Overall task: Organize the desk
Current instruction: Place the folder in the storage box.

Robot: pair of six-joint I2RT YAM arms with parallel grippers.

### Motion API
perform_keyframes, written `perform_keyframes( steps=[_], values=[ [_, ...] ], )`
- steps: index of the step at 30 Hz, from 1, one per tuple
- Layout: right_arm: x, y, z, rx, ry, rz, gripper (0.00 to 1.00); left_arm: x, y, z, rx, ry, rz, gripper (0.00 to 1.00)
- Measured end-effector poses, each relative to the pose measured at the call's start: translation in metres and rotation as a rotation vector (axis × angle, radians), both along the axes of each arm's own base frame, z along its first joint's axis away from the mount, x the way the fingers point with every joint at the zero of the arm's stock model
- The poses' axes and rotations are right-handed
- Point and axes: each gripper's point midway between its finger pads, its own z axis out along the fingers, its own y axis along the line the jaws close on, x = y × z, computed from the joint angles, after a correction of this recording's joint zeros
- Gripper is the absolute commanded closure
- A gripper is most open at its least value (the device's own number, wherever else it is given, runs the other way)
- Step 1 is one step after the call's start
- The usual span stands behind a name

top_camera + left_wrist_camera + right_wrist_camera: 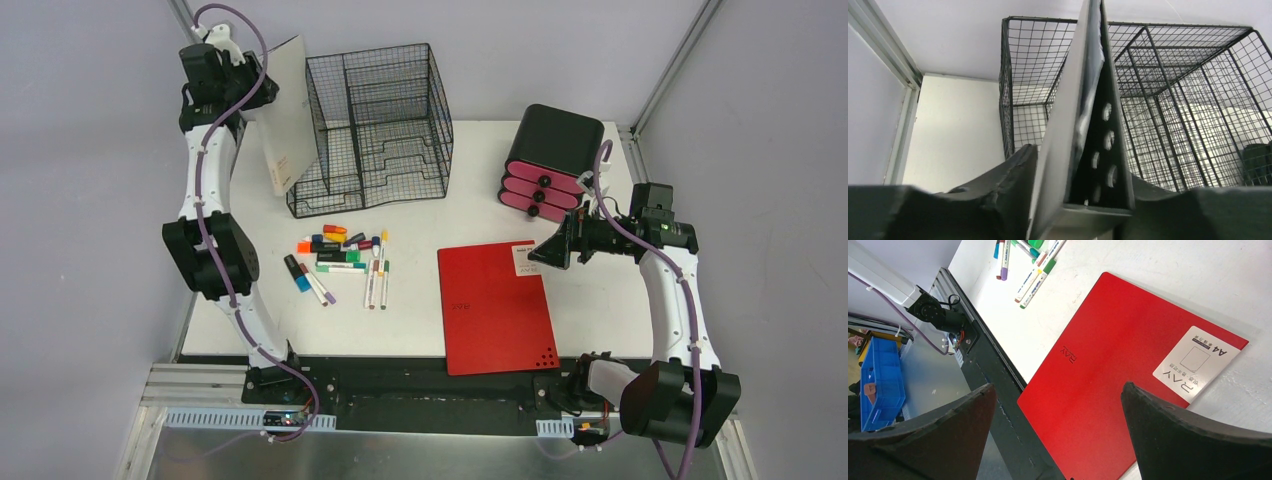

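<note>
At the far-left corner of the white desk (600, 300), raised high on the left arm: the left gripper (1080, 175), closed around the top edge of a pale grey folder (290, 110). Held on edge and tilted, just beside the left wall of the black wire-mesh organizer (380, 120); lower corner apparently down near the tabletop, though hard to tell from above whether touching. From the wrist view, pinched between both fingers (998, 185), cover to the left, a dark inner face with round holes to the right, mesh compartments beyond.

In front of the organizer, lying loose on the tabletop: a scatter of coloured markers (345, 255), several side by side.

Right of centre, flat on the desk: a red folder (495, 310) with a white label (523, 260) at its far right corner, near edge over the black strip (400, 385) along the front. Hovering high above that labelled corner: the right gripper (1058, 387), jaws spread wide, nothing between them.

At far right, behind that gripper and toward the back edge: a black box (560, 130) with three pink drawers (540, 185), stacked, fronts facing the near side.

Spanning the whole scene between grey walls (90, 250), directly ahead of both arm bases: the desk itself.
</note>
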Motion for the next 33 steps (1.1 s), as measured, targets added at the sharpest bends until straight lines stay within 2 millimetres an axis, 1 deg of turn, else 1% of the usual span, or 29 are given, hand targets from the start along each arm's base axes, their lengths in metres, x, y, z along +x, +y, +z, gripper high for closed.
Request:
perform_keyframes(
  steps=[3,5,12,15,18,20,23,26,30,33],
  values=[
    [0.0,0.0,0.0,0.0,0.002,0.0,0.01,-0.001,0.002,0.006,0.028,0.001,-0.004,0.8],
    [0.0,0.0,0.0,0.0,0.002,0.0,0.01,-0.002,0.002,0.006,0.041,0.006,-0.011,1.0],
    [0.0,0.0,0.0,0.0,0.002,0.0,0.01,-0.003,0.0,0.008,0.059,0.007,-0.033,1.0],
    [0.0,0.0,0.0,0.0,0.002,0.0,0.01,-0.004,-0.001,0.01,0.068,-0.029,-0.039,1.0],
    [0.0,0.0,0.0,0.0,0.002,0.0,0.01,-0.012,-0.001,0.012,0.09,-0.096,-0.028,1.0],
    [0.0,0.0,0.0,0.0,0.002,0.0,0.01,-0.02,-0.001,0.014,0.105,-0.14,-0.013,1.0],
    [0.0,0.0,0.0,0.0,0.002,0.0,0.01,-0.027,0.002,0.02,0.126,-0.217,0.014,1.0],
    [0.0,0.0,0.0,0.0,0.002,-0.002,0.01,-0.027,0.004,0.024,0.143,-0.296,0.03,1.0],
    [0.0,-0.001,0.0,0.0,0.002,-0.006,0.01,-0.025,0.006,0.026,0.154,-0.357,0.047,1.0],
    [0.0,-0.001,0.0,-0.001,0.002,-0.007,0.01,-0.023,0.007,0.036,0.16,-0.415,0.05,1.0]
  ],
)
